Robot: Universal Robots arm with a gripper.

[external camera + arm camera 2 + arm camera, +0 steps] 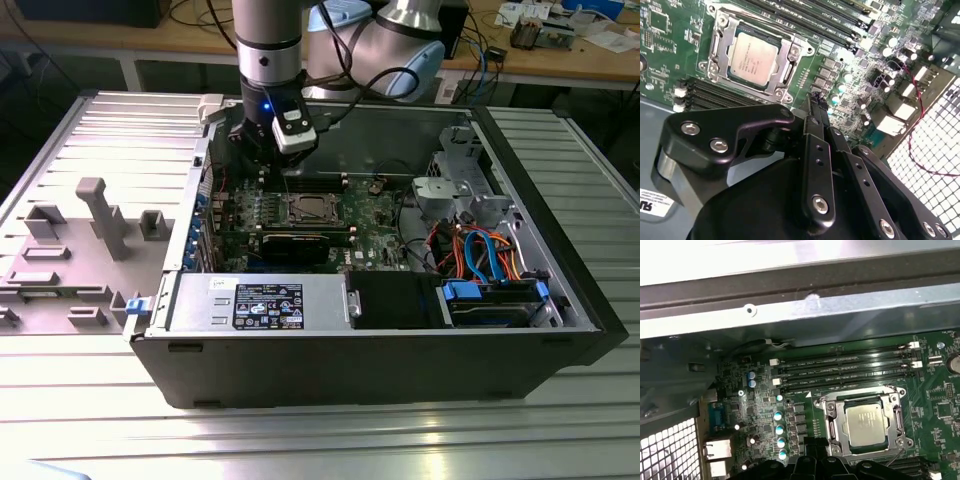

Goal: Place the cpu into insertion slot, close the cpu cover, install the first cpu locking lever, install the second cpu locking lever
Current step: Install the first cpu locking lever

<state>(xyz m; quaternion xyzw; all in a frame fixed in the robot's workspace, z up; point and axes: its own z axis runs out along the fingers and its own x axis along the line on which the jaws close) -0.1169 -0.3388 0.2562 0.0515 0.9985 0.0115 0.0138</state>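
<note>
While the gripper [816, 101] hangs low over the green motherboard [665, 55] just beside the socket, its jaws are drawn together with nothing between them. Cpu [752, 57] sits in the insertion slot [305, 209], dull silver top up, with the cpu cover [788, 67] lying flat as a frame round it; whether the locking levers are latched I cannot tell. Writing: faint lines of print on the cpu top in both wrist views, too small to read; white silk-screen marks on the board, likewise; a black label [268, 305] with white print on the power supply housing [200, 300] in the exterior view, not legible. Second wrist view adds a red-and-black twisted wire [914, 100] and a perforated grille [935, 150]. First wrist view gives the memory slots [850, 367] with white latches, a row of teal-topped capacitors [780, 435] and the rear ports [717, 450]. Exterior view takes in the open computer case [400, 370], a blue drive carrier [495, 298], and a grey fixture tray [95, 215] on the exterior view's left.
</note>
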